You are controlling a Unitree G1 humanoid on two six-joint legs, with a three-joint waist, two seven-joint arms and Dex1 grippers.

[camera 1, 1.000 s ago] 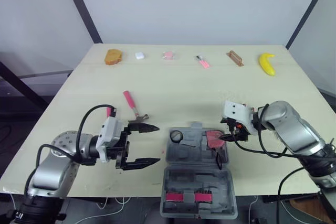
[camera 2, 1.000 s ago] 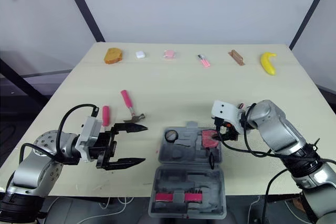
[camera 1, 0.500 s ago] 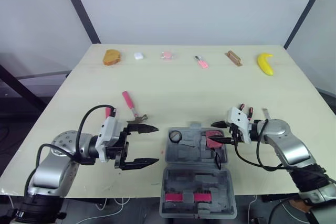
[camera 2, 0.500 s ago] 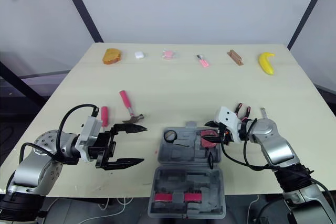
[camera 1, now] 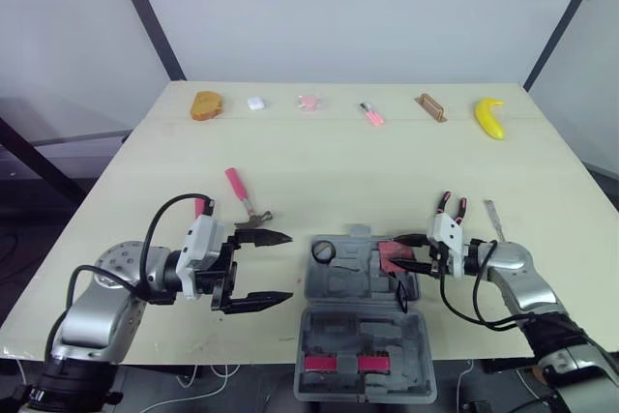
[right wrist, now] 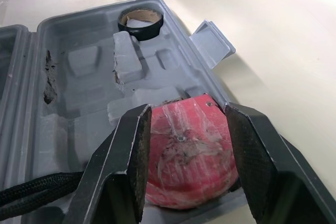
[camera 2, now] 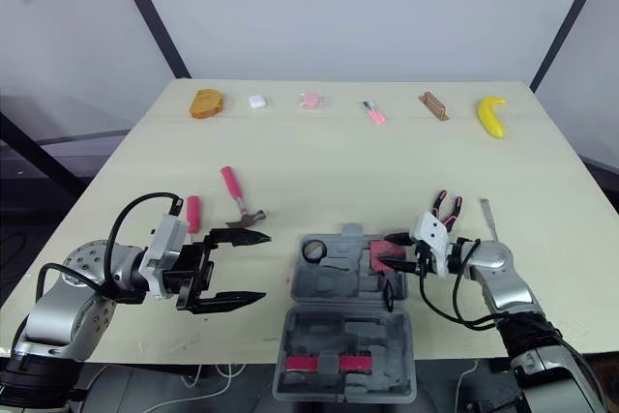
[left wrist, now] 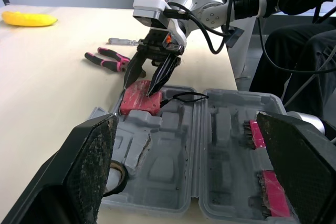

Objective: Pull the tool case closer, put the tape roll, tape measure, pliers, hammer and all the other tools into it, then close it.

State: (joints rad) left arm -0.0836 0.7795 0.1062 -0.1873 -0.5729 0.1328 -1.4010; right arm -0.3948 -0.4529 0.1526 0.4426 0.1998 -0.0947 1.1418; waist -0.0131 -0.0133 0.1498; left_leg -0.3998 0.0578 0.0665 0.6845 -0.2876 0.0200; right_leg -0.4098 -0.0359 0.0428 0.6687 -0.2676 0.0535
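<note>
The grey tool case (camera 1: 340, 282) lies open near the table's front edge, with its lid (camera 1: 363, 347) folded toward me. A black tape roll (camera 1: 325, 251) sits in its far left pocket. My right gripper (camera 1: 402, 250) is shut on the red tape measure (right wrist: 189, 150), which rests at the tray's right end. My left gripper (camera 1: 288, 265) hangs open and empty just left of the case. A pink-handled hammer (camera 1: 244, 196) and a short pink tool (camera 1: 200, 206) lie beyond it. Pink-handled pliers (camera 1: 448, 206) and a thin metal tool (camera 1: 493, 220) lie right of the case.
Along the far edge lie a bread piece (camera 1: 208, 103), a small white item (camera 1: 256, 103), a pink item (camera 1: 309, 102), a pink stick (camera 1: 372, 113), a brown block (camera 1: 431, 107) and a banana (camera 1: 490, 117). A black cord (camera 1: 401, 292) loops over the tray's right side.
My right arm has swung down and back toward the near right, uncovering the pliers, while its gripper stays at the tape measure. The left arm has not moved.
</note>
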